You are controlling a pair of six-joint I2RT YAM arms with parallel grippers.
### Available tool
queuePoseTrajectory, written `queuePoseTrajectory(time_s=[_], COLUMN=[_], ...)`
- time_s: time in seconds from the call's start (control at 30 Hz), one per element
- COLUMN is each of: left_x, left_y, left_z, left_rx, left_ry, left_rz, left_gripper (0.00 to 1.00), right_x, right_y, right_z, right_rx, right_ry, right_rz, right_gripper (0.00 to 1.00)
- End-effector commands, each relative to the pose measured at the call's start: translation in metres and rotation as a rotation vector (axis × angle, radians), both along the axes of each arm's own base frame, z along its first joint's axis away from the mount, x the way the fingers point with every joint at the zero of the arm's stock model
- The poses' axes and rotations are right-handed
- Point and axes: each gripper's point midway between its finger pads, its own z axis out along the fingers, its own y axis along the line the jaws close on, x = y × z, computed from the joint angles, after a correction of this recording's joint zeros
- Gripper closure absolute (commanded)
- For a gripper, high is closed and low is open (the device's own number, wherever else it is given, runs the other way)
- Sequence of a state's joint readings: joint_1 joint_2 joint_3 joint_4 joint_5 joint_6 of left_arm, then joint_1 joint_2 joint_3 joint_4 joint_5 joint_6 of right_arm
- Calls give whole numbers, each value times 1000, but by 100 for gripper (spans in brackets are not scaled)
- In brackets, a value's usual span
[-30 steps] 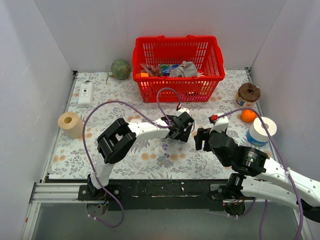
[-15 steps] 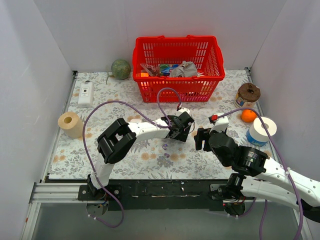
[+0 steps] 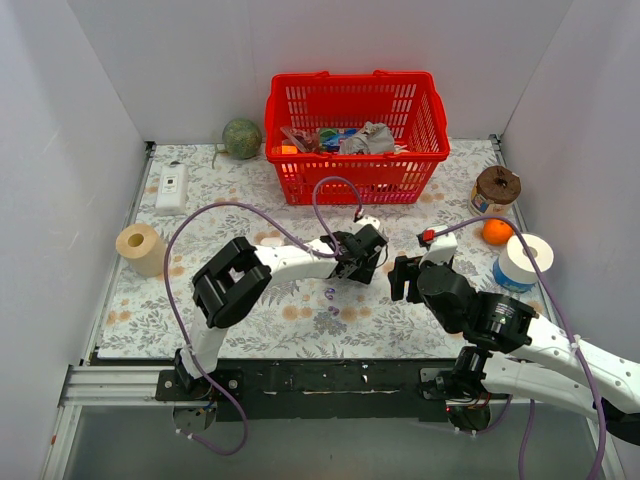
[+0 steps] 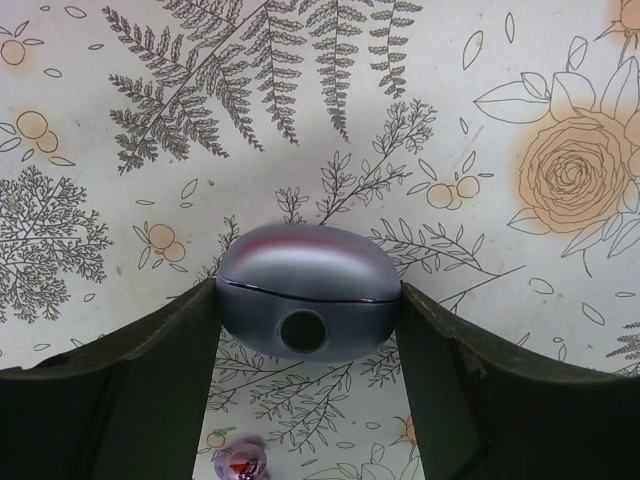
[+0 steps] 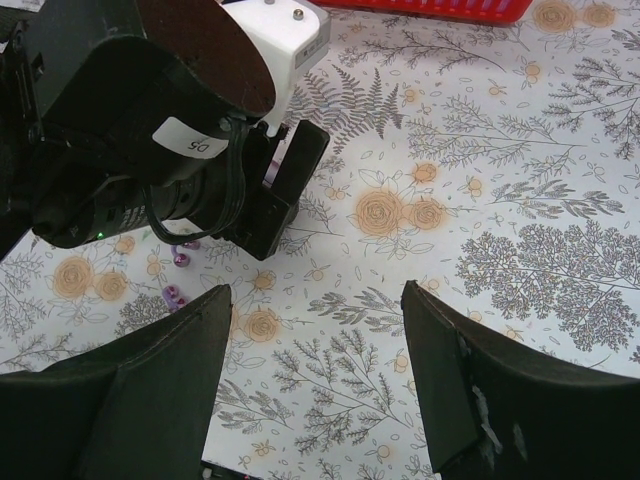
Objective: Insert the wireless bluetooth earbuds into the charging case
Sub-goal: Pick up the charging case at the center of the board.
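Note:
The charging case [image 4: 308,290] is a lavender oval with its lid closed, lying on the flowered cloth. My left gripper [image 4: 308,298] is shut on it, one dark finger [image 4: 170,350] pressing each side. In the top view the left gripper [image 3: 360,258] hides the case. One glossy purple earbud [image 4: 240,462] lies just in front of the case. Both earbuds show from above, one [image 3: 330,293] near the left gripper and the other [image 3: 331,312] a little nearer the table's front edge. My right gripper [image 3: 400,278] hangs open and holds nothing, right of the left one. In its own view the right gripper [image 5: 315,300] sees the earbuds [image 5: 172,297] at lower left.
A red basket [image 3: 356,176] of odds and ends stands at the back. A green ball [image 3: 241,137] and a white switch box [image 3: 172,187] lie at back left, a tape roll [image 3: 139,247] at left. A brown-lidded jar [image 3: 496,186], an orange [image 3: 496,231] and a white tub [image 3: 519,262] sit at right.
The left gripper's jaws have closed in onto the sides of the charging case. The right arm has not moved.

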State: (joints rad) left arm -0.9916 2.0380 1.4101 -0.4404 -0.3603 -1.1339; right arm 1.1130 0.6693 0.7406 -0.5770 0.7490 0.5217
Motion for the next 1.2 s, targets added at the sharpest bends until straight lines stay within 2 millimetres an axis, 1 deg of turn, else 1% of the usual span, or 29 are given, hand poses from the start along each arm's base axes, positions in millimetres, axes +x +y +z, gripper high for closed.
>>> queuePoseTrajectory(time_s=[0.0, 0.03, 0.07, 0.1, 0.17, 0.2, 0.23, 0.27, 0.3, 0.33, 0.37, 0.4, 0.43, 0.47, 0.5, 0.53, 0.57, 0.6, 0.63, 0.67, 0.7, 0.73, 0.77, 0.8, 0.87, 0.9, 0.97, 1.03, 1.17], left_x=[-10, -10, -7, -6, -6, -7, -6, -11, -14, -17, -27, -32, -41, -51, -57, -70, -78, -87, -103, -110, -114, -118, -126, -129, -134, -134, -132, -131, -127], left_y=[15, 16, 14, 13, 15, 15, 14, 21, 26, 25, 37, 42, 47, 59, 64, 68, 73, 81, 89, 97, 104, 109, 115, 118, 126, 127, 130, 131, 132], left_z=[-1, 1, 23, 33, 53, 81, 96, 97, 132, 149, 144, 155, 191, 177, 178, 214, 217, 201, 221, 221, 208, 207, 219, 210, 219, 218, 218, 219, 221], left_rx=[14, -3, -47, -71, -122, -185, -228, -228, -302, -361, -361, -397, -508, -498, -522, -641, -668, -669, -742, -758, -739, -736, -765, -729, -738, -727, -698, -680, -639], left_ry=[9, -2, -39, -60, -109, -149, -183, -194, -249, -283, -291, -319, -389, -390, -414, -500, -533, -576, -643, -684, -718, -745, -795, -815, -866, -870, -893, -905, -930], left_rz=[2, 4, 10, 10, -6, -15, -20, -37, -44, -63, -97, -111, -133, -159, -187, -236, -276, -324, -385, -409, -434, -451, -484, -518, -535, -536, -537, -542, -548], left_gripper=[87, 97, 100, 100, 100, 100, 100, 100, 100, 100, 100, 100, 100, 100, 100, 100, 100, 100, 100, 100, 100, 100, 100, 100, 100, 100, 100, 100, 100], right_x=[2, 2, 2, 3, 5, 5, 8, 9, 8, 11, 11, 10, 11, 11, 9, 10, 10, 5, 3, 0, -6, -8, -12, -20, -23, -28, -31, -32, -32], right_y=[3, 4, 4, 5, 6, 7, 11, 14, 19, 27, 32, 40, 48, 54, 65, 71, 77, 90, 96, 102, 110, 118, 123, 132, 142, 150, 156, 166, 176], right_z=[7, 8, 10, 22, 33, 40, 57, 63, 68, 81, 85, 91, 91, 99, 104, 103, 107, 110, 111, 112, 122, 117, 118, 126, 124, 126, 127, 122, 104], right_rx=[45, 45, 48, 66, 60, 59, 71, 68, 68, 69, 66, 78, 59, 66, 91, 75, 85, 104, 103, 99, 120, 105, 102, 128, 132, 144, 144, 128, 80], right_ry=[-9, -10, -10, -22, -25, -29, -41, -41, -38, -45, -44, -45, -46, -55, -61, -64, -69, -63, -60, -55, -52, -27, -18, -9, 16, 29, 45, 77, 135], right_rz=[-13, -11, -11, -13, -15, -13, -13, -3, 16, 34, 52, 89, 119, 143, 187, 216, 239, 301, 331, 367, 422, 453, 487, 544, 585, 627, 655, 679, 679], right_gripper=[24, 24, 24, 24, 24, 24, 24, 24, 24, 24, 24, 24, 25, 25, 25, 25, 25, 25, 25, 25, 25, 24, 23, 23, 22, 21, 15, 13, 12])
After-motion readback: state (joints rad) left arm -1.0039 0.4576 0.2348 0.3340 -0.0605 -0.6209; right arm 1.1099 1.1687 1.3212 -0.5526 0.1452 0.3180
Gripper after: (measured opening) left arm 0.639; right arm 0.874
